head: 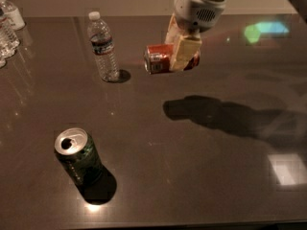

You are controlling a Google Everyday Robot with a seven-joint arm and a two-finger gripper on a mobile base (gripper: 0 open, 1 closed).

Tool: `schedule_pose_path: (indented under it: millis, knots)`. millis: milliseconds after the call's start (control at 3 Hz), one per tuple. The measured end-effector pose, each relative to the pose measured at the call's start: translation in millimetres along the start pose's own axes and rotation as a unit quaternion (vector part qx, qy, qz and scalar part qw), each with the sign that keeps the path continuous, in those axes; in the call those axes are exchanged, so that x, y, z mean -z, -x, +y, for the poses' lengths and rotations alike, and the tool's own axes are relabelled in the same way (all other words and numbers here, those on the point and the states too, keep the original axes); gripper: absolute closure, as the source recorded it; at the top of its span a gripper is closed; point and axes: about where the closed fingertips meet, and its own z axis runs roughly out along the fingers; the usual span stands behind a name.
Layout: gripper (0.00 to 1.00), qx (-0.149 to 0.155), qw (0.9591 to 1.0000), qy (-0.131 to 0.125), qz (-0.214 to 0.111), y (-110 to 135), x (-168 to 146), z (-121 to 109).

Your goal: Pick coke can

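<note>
The coke can (159, 58) is red-orange with a silver end. It lies sideways in my gripper (180, 51), held well above the dark table (192, 176), with its shadow on the table below. The gripper's pale fingers (184, 51) are shut on the can's middle. The arm comes down from the top right.
A dark green can with a silver top (78, 156) stands at the front left. A clear water bottle (103, 47) stands at the back left of the held can. More bottles (7, 30) crowd the far left edge.
</note>
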Motion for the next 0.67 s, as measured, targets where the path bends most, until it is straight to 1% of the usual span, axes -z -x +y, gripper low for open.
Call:
schedule_pose_path:
  millis: [333,667]
  knots:
    - [1.0,0.002,0.9996,-0.026,-0.006,-0.8,30.4,-8.7]
    - [1.0,0.002,0.9993,-0.036,-0.01,2.1,30.8,-13.6]
